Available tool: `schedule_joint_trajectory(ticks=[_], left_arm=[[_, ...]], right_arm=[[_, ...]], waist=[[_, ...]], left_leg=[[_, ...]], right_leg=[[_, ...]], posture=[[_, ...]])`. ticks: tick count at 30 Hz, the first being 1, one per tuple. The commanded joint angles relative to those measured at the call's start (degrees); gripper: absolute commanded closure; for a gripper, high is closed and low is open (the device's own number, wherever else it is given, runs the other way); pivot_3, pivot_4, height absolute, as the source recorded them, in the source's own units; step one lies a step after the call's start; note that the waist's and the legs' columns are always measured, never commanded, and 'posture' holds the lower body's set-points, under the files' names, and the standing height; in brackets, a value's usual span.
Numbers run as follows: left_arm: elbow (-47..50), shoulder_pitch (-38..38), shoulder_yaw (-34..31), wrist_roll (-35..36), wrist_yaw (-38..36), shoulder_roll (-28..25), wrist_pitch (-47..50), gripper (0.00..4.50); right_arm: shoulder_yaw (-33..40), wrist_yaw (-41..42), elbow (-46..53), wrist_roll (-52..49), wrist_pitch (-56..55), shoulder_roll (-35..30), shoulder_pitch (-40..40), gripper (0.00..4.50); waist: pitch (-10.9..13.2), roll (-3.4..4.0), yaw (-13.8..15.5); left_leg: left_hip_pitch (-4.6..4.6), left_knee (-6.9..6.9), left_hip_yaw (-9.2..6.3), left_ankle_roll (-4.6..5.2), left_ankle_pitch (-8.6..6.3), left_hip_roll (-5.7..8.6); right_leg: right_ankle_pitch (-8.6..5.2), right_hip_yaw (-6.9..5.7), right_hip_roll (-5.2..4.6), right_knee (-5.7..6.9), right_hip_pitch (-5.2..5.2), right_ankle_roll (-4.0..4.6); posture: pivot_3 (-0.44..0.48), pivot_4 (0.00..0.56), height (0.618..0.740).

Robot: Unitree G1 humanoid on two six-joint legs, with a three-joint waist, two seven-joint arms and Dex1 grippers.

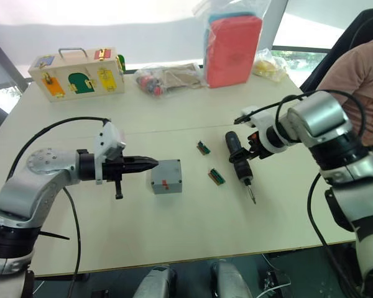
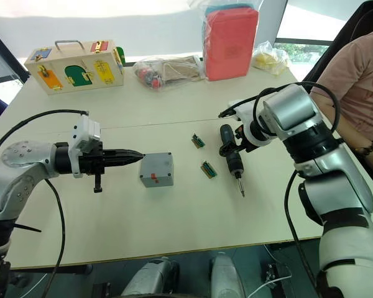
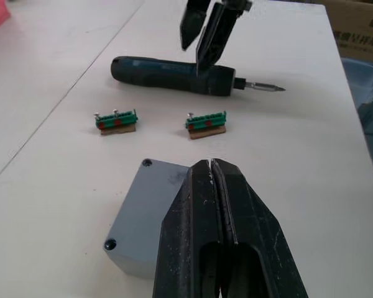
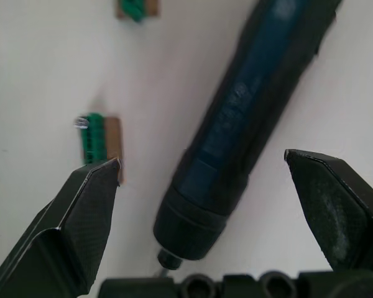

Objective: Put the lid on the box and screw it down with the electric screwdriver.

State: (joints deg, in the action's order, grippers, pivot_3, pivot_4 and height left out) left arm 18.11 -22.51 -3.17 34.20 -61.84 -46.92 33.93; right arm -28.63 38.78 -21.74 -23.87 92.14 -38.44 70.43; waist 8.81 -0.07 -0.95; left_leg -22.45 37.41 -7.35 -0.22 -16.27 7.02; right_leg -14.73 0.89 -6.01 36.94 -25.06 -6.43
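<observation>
1. The lid (image 3: 150,205) already lies on the box (image 1: 166,176), and its corners seem to match the box. I judge the step in hand to be picking up the electric screwdriver (image 1: 239,159), so the screwing is not yet begun.
2. The box stands near the middle of the table (image 1: 193,230). The left gripper (image 1: 150,164) is just beside the box's left side with its fingers pressed together and holding nothing; whether the tips touch the box I cannot tell.
3. The electric screwdriver lies flat on the table to the right of the box, with two small green connectors (image 1: 216,176) between them.
4. Its long axis runs from the far side of the table towards the robot. The metal bit points to the near edge and a little to the right.
5. The right gripper (image 4: 202,167) hangs over the front part of the tool, near the bit, with its fingers spread wide on both sides of the body and not yet touching it.
6. The next move, I think, calls for lowering these fingers and closing them across the body, firmly enough that the round tool does not roll.
</observation>
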Motion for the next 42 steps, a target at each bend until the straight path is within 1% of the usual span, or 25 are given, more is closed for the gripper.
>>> schedule_joint_trajectory(ticks=[1,7,15,17,18,21,24,25,28,31,33,34,36,37,38,40,42], left_arm=[[1.24,0.35,-0.92,-0.49,0.98,0.47,-1.77,4.5],[3.95,2.67,-2.33,0.13,1.78,0.31,-2.36,4.5],[5.41,3.04,-3.39,1.3,1.09,-0.38,-2.57,4.5],[5.45,2.7,-3.21,0.81,0.99,-0.53,-3.09,4.5],[5.39,2.55,-3.16,0.81,1.01,-0.56,-3.18,4.5],[5.34,2.37,-2.95,0.75,1.1,-0.59,-3.35,4.5],[4.8,1.87,-2.88,0.34,1.29,-0.58,-3.65,4.5],[4.27,1.56,-3.11,0.22,1.55,-0.53,-3.69,4.5],[3.14,1.06,-3.4,-0.15,1.84,-0.57,-3.91,4.5],[1.99,0.89,-3.43,-0.51,1.76,-0.99,-4.34,4.5],[1.1,0.81,-3.26,-0.76,1.38,-1.3,-4.68,4.5],[0.48,0.86,-2.98,-1.17,0.95,-1.57,-5.03,4.5],[-0.66,1.07,-2.2,-2.39,0.03,-2.1,-6.12,4.5],[-1.48,1.16,-1.69,-3.32,-0.56,-2.37,-6.97,4.5],[-2.27,1.21,-1.21,-4.18,-1.05,-2.56,-7.87,4.5],[-4.24,0.77,-0.32,-5.6,-1.68,-2.41,-9.34,4.5],[-6.03,0.04,0.48,-6.43,-2.08,-1.77,-10.2,4.5]], right_arm=[[0.47,-3.39,-6.57,1.3,0.36,2.83,3.0,0.04],[1.01,-8.32,-15.67,4.49,0.36,7.07,2.17,0.04],[-1.03,-8.31,-16.48,7.08,-0.66,9.3,1.46,0.04],[-1.43,-8.25,-16.52,7.58,-1.44,9.79,0.73,0.45],[-1.55,-8.2,-16.58,7.87,-1.69,9.98,0.49,0.59],[-1.56,-7.83,-16.9,8.66,-2.13,10.19,0.39,1.63],[-0.96,-7.53,-17.64,9.62,-3.49,10.33,1.14,2.49],[-0.31,-7.72,-17.93,9.99,-3.83,10.25,1.49,2.6],[0.97,-7.88,-18.38,10.9,-4.17,9.97,2.15,2.65],[4.51,-9.9,-15.92,12.3,-5.65,8.67,4.11,2.67],[8.48,-12.32,-13.07,13.31,-9.43,8.52,5.51,2.67],[9.83,-11.67,-11.53,12.54,-9.01,8.53,6.55,2.67],[10.56,-9.33,-6.07,11.56,-12.14,7.82,6.59,2.67],[12.14,-8.26,-4.18,9.97,-10.76,8.18,6.9,2.67],[15.0,-8.85,-2.51,9.26,-11.03,9.11,6.73,2.67],[22.11,-10.97,2.1,7.7,-16.96,12.21,5.32,2.67],[28.14,-12.27,6.23,5.53,-20.42,15.67,3.83,2.67]], waist=[[0.0,0.0,-0.02],[0.0,0.0,0.01],[-0.02,-0.04,0.02],[-0.04,-0.06,0.02],[-0.04,-0.05,0.0],[-0.04,-0.06,-0.04],[-0.04,-0.06,-0.16],[-0.05,-0.07,-0.19],[-0.05,-0.07,-0.16],[-0.04,-0.06,-0.13],[0.01,0.03,-0.09],[0.03,0.05,-0.1],[0.07,0.12,-0.18],[0.07,0.12,-0.36],[0.07,0.12,-0.48],[0.07,0.12,-0.96],[0.07,0.12,-1.49]], left_leg=[[0.0,-0.02,0.01,0.0,0.0,0.0],[-0.04,-0.02,0.03,-0.02,0.01,0.01],[-0.04,0.03,0.04,-0.07,0.04,0.0],[-0.03,0.04,0.04,-0.07,0.04,0.0],[-0.02,0.04,0.04,-0.07,0.04,0.0],[-0.02,0.03,0.04,-0.07,0.04,0.0],[-0.01,0.02,0.04,-0.07,0.04,-0.01],[-0.01,0.02,0.04,-0.07,0.05,-0.01],[0.01,0.04,0.04,-0.08,0.05,-0.02],[0.02,0.05,0.04,-0.08,0.05,-0.02],[-0.05,0.03,0.05,-0.09,0.05,0.0],[-0.11,0.01,0.06,-0.09,0.06,0.0],[-0.24,-0.05,0.07,-0.12,0.08,-0.01],[-0.34,-0.05,0.07,-0.14,0.09,-0.02],[-0.41,-0.05,0.06,-0.15,0.09,-0.03],[-0.4,-0.1,0.06,-0.15,0.1,-0.03],[-0.4,-0.09,0.05,-0.17,0.11,-0.03]], right_leg=[[0.0,0.01,0.01,0.0,-0.02,0.0],[0.01,0.03,0.02,0.05,-0.09,0.0],[0.04,0.05,0.08,0.11,-0.08,0.05],[0.04,0.05,0.09,0.11,-0.07,0.05],[0.04,0.05,0.09,0.11,-0.06,0.05],[0.04,0.05,0.1,0.11,-0.07,0.05],[0.04,0.05,0.1,0.12,-0.07,0.05],[0.04,0.05,0.1,0.11,-0.08,0.05],[0.05,0.05,0.11,0.12,-0.04,0.06],[0.07,0.05,0.11,0.12,-0.04,0.08],[0.06,0.05,0.1,0.14,-0.14,0.08],[0.06,0.07,0.1,0.15,-0.23,0.08],[0.06,0.07,0.11,0.17,-0.4,0.08],[0.06,0.07,0.11,0.17,-0.5,0.08],[0.07,0.08,0.12,0.17,-0.59,0.08],[0.07,0.08,0.14,0.17,-0.62,0.07],[0.07,0.11,0.14,0.18,-0.62,0.08]], posture=[[0.0,0.15,0.74],[0.0,0.15,0.74],[0.0,0.15,0.74],[0.0,0.15,0.74],[0.0,0.15,0.74],[0.0,0.15,0.74],[0.0,0.15,0.74],[0.0,0.15,0.74],[0.0,0.15,0.74],[0.0,0.15,0.74],[0.0,0.15,0.74],[0.0,0.15,0.74],[0.0,0.15,0.74],[0.0,0.15,0.74],[0.0,0.15,0.74],[0.0,0.15,0.74],[0.0,0.15,0.74]])
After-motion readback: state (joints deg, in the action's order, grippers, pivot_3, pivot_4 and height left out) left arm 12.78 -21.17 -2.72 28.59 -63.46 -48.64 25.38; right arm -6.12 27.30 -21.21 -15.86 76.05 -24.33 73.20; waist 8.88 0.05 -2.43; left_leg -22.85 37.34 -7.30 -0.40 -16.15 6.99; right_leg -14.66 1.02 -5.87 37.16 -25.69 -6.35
